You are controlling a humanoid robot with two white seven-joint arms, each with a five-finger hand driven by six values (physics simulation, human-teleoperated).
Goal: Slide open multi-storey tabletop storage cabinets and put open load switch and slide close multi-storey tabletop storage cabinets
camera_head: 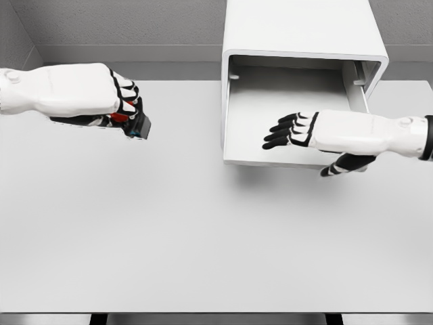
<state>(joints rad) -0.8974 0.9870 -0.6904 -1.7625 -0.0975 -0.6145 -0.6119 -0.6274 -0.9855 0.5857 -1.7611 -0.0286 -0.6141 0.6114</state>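
Right hand [292, 130] w/ fingers extended, holding nothing, hovers over the pulled-out drawer [284, 115] of the white cabinet [298, 30] behind it. Left hand [122, 101], well apart across the table [203, 237], is clenched around a small dark switch [139, 125].

White cabinet [304, 40], pale grey table [169, 237], black-and-red switch [132, 122], white robot hands with black fingers [281, 132].
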